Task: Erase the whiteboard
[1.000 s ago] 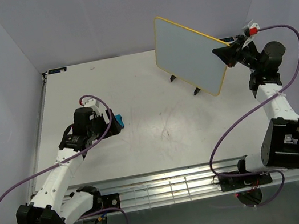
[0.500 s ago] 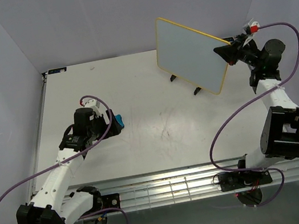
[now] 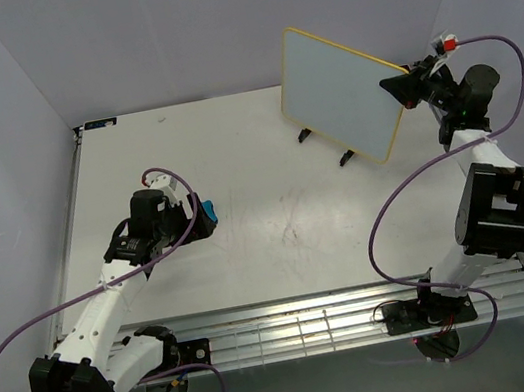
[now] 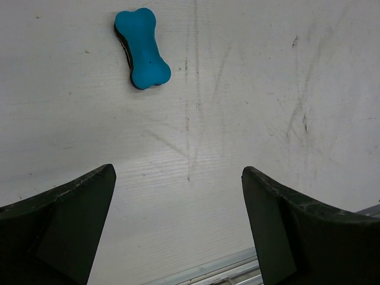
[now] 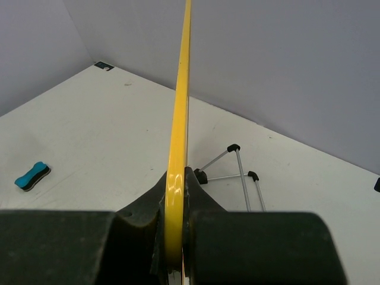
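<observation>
My right gripper [image 5: 176, 205] pinches the whiteboard [image 3: 337, 91] edge-on, its face visible only overhead; my left gripper [image 4: 178, 222] gapes near the eraser [image 4: 142, 48].

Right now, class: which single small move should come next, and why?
Probably the left tool should advance and lower over the blue eraser: its jaws stand open and empty, the eraser lies on the table ahead, and the right tool grips the whiteboard by its edge.

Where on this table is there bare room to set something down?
Widest: the table middle, between the blue eraser and the whiteboard stand. Also the far-left corner beyond the left gripper. Crowded: far right, where the right gripper clamps the whiteboard edge.
</observation>
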You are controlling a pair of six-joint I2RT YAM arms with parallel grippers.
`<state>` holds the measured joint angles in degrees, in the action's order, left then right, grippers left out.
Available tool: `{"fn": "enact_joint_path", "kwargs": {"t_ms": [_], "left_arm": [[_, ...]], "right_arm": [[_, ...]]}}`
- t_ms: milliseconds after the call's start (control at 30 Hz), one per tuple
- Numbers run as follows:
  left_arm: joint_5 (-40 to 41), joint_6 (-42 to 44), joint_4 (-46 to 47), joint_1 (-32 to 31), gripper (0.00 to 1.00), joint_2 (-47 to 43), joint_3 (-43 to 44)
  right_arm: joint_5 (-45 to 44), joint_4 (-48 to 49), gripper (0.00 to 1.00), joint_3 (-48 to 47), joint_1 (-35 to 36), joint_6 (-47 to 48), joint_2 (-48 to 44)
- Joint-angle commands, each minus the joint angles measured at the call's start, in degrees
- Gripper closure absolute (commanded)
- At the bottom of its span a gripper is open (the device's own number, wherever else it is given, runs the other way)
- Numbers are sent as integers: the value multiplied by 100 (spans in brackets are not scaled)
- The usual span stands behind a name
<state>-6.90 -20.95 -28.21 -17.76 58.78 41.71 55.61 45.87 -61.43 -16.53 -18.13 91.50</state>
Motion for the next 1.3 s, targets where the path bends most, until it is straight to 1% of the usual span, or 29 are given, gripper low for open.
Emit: {"fn": "enact_joint_path", "kwargs": {"t_ms": [0, 467, 733, 1100, 1167, 1267], "left_arm": [[-84, 56, 61, -8, 2, -51, -5], [-101, 56, 61, -8, 2, -51, -14], [-119, 65, 78, -8, 2, -60, -14], [-154, 73, 87, -8, 2, -25, -23], [-154, 74, 87, -8, 2, -25, -14], [-163, 74, 87, -8, 2, 1, -14]], "right_arm": [[-77, 1073, 92, -317, -16, -182, -63], [-68, 1214, 92, -27, -69, -103, 227], [-42, 1697, 92, 105, -69, -472, 491], [-77, 1820, 92, 105, -69, -516, 860], [-77, 1829, 89, 122, -69, -507, 913], [-121, 1768, 88, 166, -78, -420, 966]]}}
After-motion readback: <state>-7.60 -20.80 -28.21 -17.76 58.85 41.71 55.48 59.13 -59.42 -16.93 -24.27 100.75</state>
